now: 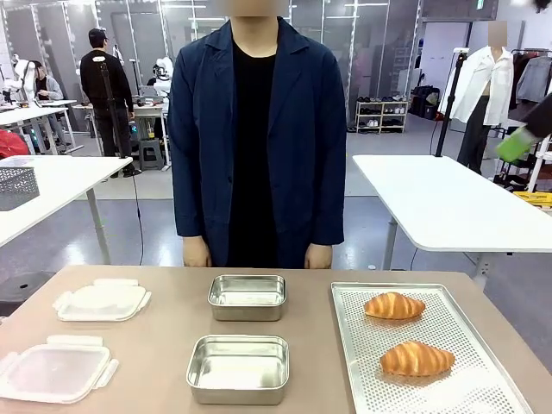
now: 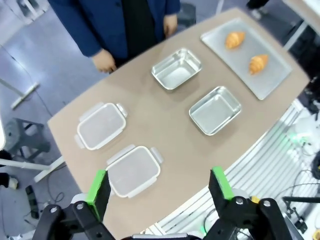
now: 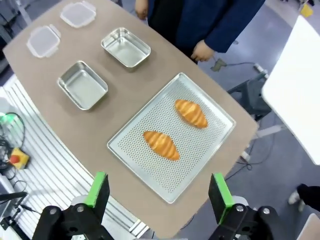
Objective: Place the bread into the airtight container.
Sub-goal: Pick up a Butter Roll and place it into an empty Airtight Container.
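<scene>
Two croissants lie on a perforated metal tray (image 1: 483, 392) at the table's right: the far one (image 1: 394, 305) and the near one (image 1: 417, 359). In the right wrist view they appear as one croissant (image 3: 191, 113) and another (image 3: 161, 144) on the tray (image 3: 210, 150). Two empty steel containers stand mid-table, the far one (image 1: 247, 297) and the near one (image 1: 239, 368). My left gripper (image 2: 159, 188) hangs open high above the table's left side. My right gripper (image 3: 158, 193) hangs open high above the tray's near edge.
Two clear plastic lids lie on the left of the table, the far lid (image 1: 102, 301) and the near lid (image 1: 54, 372). A person in a dark blue coat (image 1: 255, 138) stands at the far edge, hands down. White tables stand behind.
</scene>
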Robot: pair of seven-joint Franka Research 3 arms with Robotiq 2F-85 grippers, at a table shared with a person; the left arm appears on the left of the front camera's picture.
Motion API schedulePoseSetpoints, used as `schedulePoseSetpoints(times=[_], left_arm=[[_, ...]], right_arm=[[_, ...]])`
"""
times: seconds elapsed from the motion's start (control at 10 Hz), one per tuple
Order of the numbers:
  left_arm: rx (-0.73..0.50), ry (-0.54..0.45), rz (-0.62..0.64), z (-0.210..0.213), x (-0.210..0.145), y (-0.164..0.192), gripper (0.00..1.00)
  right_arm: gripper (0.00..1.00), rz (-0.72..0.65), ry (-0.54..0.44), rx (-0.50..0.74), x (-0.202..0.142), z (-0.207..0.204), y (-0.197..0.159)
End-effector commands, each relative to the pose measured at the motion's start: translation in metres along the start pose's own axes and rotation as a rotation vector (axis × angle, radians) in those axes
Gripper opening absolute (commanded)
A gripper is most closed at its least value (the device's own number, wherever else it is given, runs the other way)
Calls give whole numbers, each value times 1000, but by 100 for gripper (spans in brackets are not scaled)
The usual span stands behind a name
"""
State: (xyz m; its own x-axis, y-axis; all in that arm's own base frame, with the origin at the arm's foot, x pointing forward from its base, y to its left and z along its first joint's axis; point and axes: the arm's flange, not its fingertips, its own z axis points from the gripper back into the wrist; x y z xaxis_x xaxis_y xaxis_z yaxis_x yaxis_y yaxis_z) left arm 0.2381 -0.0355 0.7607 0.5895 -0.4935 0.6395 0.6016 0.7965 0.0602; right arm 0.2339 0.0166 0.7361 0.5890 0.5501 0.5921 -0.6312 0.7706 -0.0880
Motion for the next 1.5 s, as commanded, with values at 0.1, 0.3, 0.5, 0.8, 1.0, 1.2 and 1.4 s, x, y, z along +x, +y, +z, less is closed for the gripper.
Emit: schedulePoseSetpoints(times=[0.1,0.3,0.5,0.8,1.0,1.2,1.4], left_arm=[[-27,-68,23,28,-8,-8,100],[13,-52,8,31,-8,-5,100],[13,-52,8,31,-8,-5,100],[13,-52,8,31,-8,-5,100],[13,-52,8,31,-8,-5,100],[13,-52,8,31,-8,-5,100],[13,-52,8,31,-8,-5,100]], right_arm=[[100,16,-46,-7,-22,31,-1],[100,0,-48,-26,-19,35,6],[100,0,-48,-26,-19,35,6],[100,282,90,39,-10,26,-5],[100,600,166,33,-3,-32,-17],[100,682,266,145,-9,-114,-20],[100,720,309,209,-32,-184,-8]])
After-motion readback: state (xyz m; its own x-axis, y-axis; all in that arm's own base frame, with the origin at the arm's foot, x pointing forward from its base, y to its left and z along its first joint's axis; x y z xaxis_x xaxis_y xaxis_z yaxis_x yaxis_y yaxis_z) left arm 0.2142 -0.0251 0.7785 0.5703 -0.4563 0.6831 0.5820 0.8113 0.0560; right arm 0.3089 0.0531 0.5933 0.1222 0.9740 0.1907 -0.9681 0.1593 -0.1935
